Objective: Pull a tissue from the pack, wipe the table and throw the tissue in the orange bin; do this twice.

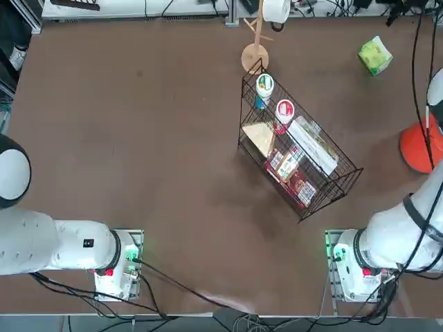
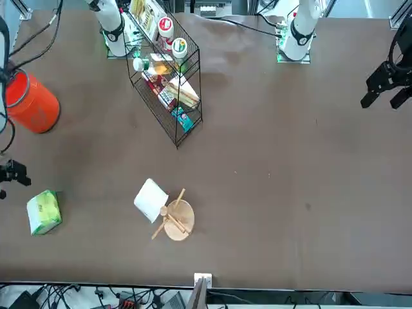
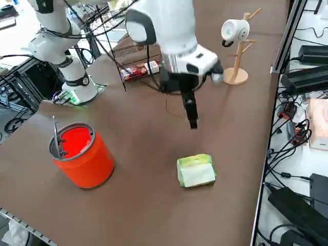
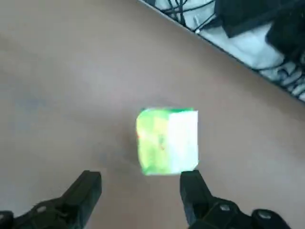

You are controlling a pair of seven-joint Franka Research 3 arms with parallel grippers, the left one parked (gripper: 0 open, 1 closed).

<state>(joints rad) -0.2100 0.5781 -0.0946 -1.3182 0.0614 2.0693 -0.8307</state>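
Right gripper (image 4: 140, 188) hangs above the large matte brown table (image 1: 138, 138), black fingers (image 4: 81, 191) spread wide with nothing between them. Through the wrist camera, the small soft yellow-green tissue pack with its pale face (image 4: 167, 140) lies flat just beyond the fingertips, apart from them.

In the overhead view the pack (image 1: 375, 55) sits toward two o'clock, near the far right corner. The bright orange-red round plastic bin (image 1: 419, 146) stands at about three o'clock, close to the right edge, partly behind the arm's cables.

Around centre, the black wire basket of groceries (image 1: 297, 149) runs diagonally, and the wooden stand with a white mug is at twelve o'clock beyond it. Both stand well apart from the pack; open table around it.
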